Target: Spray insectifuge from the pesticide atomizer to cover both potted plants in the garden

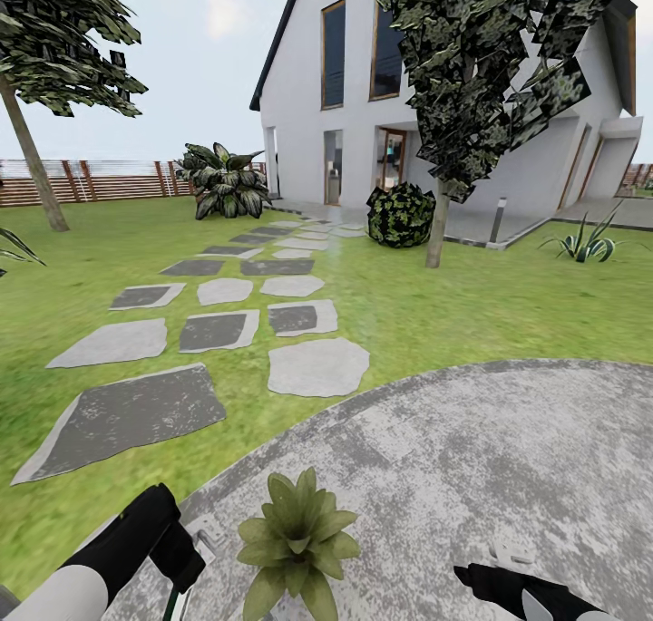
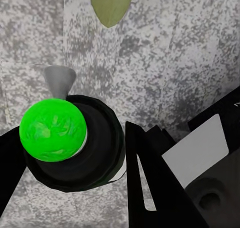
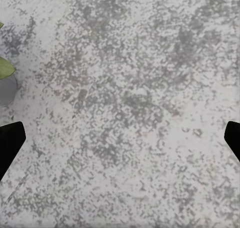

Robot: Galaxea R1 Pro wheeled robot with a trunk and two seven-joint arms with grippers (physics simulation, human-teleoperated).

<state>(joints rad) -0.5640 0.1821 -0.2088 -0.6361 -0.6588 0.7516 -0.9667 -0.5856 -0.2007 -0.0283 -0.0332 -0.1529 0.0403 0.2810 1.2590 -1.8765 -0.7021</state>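
Note:
One potted plant (image 1: pixel 295 535), a low rosette of pointed green leaves, stands on the near edge of the round grey stone patio (image 1: pixel 472 458). My left gripper (image 1: pixel 186 562) is just left of it, shut on the pesticide atomizer (image 2: pixel 52 130). The left wrist view looks down on the atomizer's bright green round top, dark body and grey nozzle between the black fingers (image 2: pixel 145 178), with a leaf tip (image 2: pixel 110 6) beyond the nozzle. My right gripper (image 1: pixel 494 577) hovers open over bare patio, to the right of the plant. In the right wrist view a leaf (image 3: pixel 4 68) shows at the edge.
Grey stepping stones (image 1: pixel 317 367) lead over the lawn to a white house (image 1: pixel 363 86). A tree trunk (image 1: pixel 437 227), a round shrub (image 1: pixel 401 213), a short lamp post (image 1: pixel 497 218) and a spiky plant (image 1: pixel 585 245) stand ahead. A slat fence (image 1: pixel 100 179) runs at the far left.

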